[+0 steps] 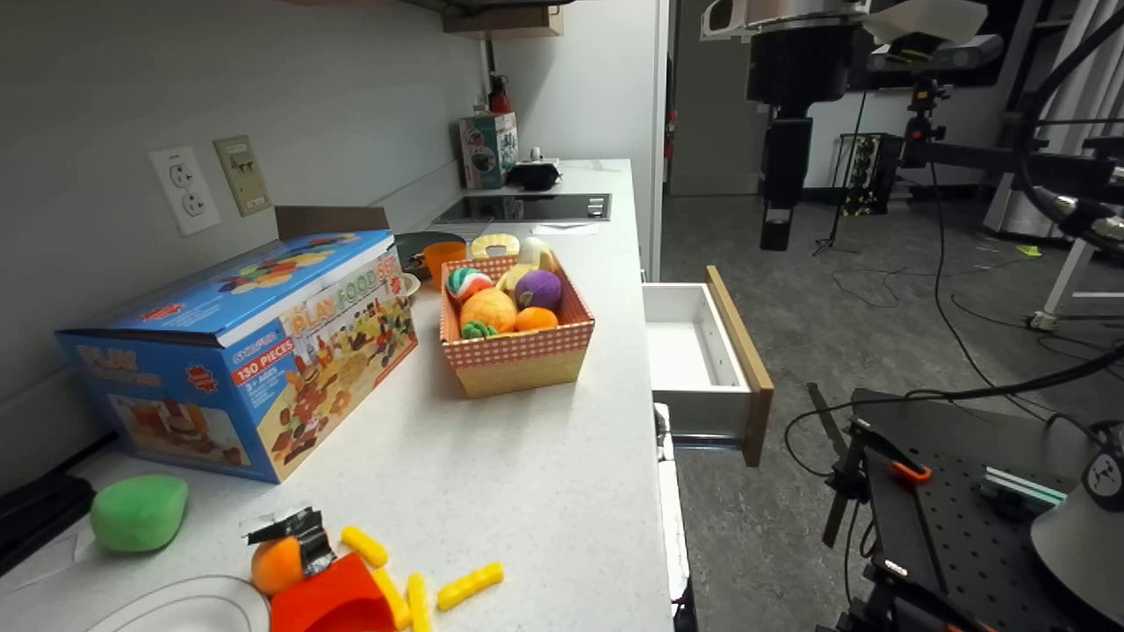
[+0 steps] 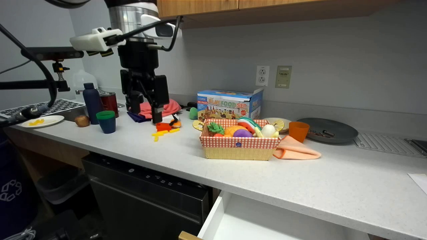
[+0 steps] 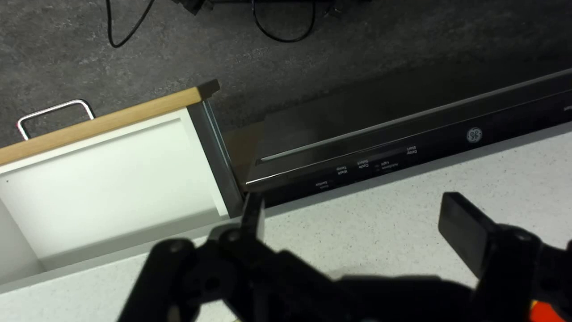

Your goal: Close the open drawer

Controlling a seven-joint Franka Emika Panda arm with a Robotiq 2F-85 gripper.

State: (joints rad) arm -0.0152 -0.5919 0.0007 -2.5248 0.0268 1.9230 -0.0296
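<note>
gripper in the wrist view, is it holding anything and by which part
Nothing is held: the gripper is open, its jaws apart with countertop showing between them, and the drawer is off to one side, ungripped.

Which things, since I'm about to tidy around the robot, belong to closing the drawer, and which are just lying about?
For the job:
- drawer, pulled out
- handle
- gripper, open

Just lying about, on the counter:
- basket
- blue box
- pan
- orange cup
- peach cloth
- bottle
- yellow sticks
</note>
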